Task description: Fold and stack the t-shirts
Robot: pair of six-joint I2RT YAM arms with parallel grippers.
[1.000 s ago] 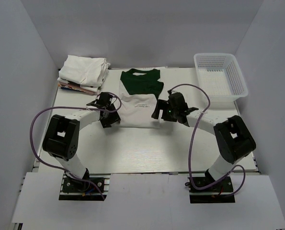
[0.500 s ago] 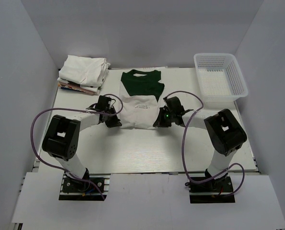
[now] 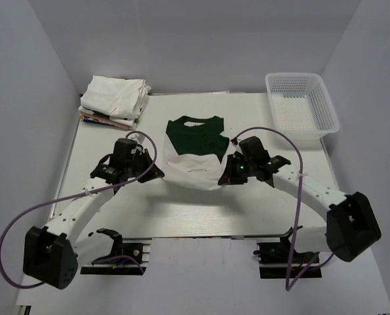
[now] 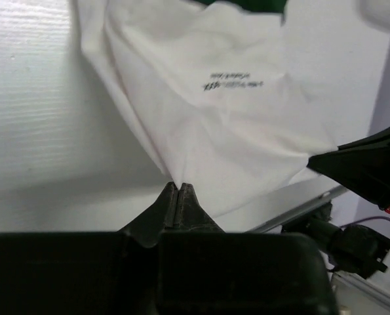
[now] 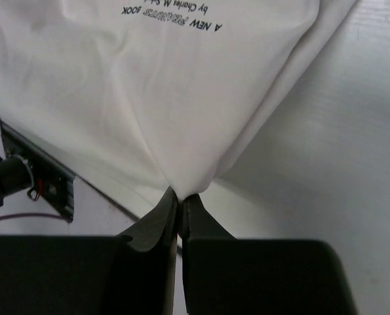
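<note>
A white t-shirt (image 3: 193,164) with a dark green collar and top part lies mid-table, its near hem lifted off the surface. My left gripper (image 3: 160,172) is shut on the hem's left corner; in the left wrist view the white cloth (image 4: 234,111) runs up from the pinched tips (image 4: 179,186). My right gripper (image 3: 224,178) is shut on the hem's right corner, and the right wrist view has the cloth (image 5: 168,98) gathered into its tips (image 5: 180,194). A pile of folded whitish t-shirts (image 3: 115,97) sits at the far left corner.
A white plastic mesh basket (image 3: 301,105) stands at the far right of the table (image 3: 181,210). White walls close in the left, back and right sides. Purple cables loop off both arms over the table.
Both grippers closed on the shirt's near corners, then lifted and pulled them toward the near edge. The shirt slid nearer, its hem now hanging between the two grippers.
</note>
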